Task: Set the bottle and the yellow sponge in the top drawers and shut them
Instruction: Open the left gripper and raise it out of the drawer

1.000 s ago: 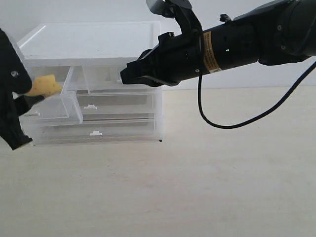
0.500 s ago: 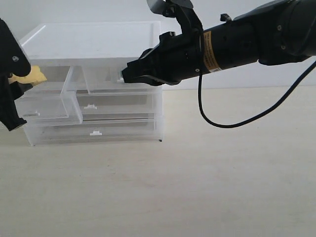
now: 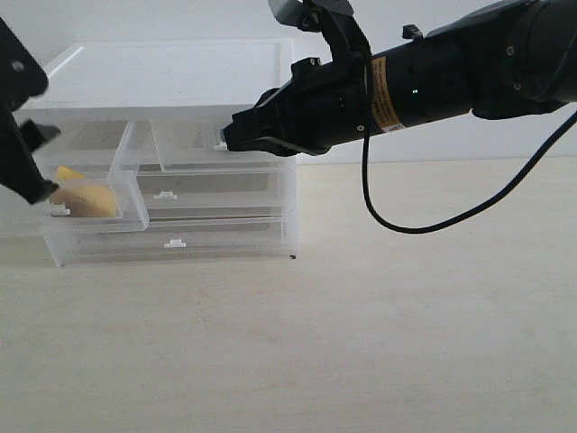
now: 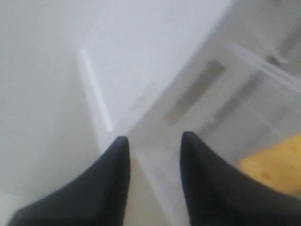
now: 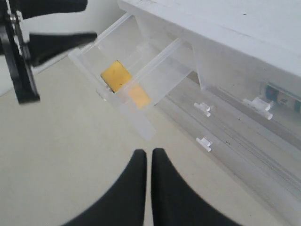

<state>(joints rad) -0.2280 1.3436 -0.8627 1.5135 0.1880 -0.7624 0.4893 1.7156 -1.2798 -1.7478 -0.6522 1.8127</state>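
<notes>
The yellow sponge (image 3: 86,199) lies inside the left one of the top drawers (image 3: 133,194), which stands pulled out at the left of the exterior frame. My left gripper (image 4: 153,139) hangs at that drawer's outer side, jaws apart with nothing between them. The bottle (image 5: 281,92) shows only as teal patches through the clear front of the right top drawer, at the right edge of the right wrist frame. My right gripper (image 5: 149,153) is closed on nothing, its tip right by that drawer's front; I cannot tell whether it touches.
</notes>
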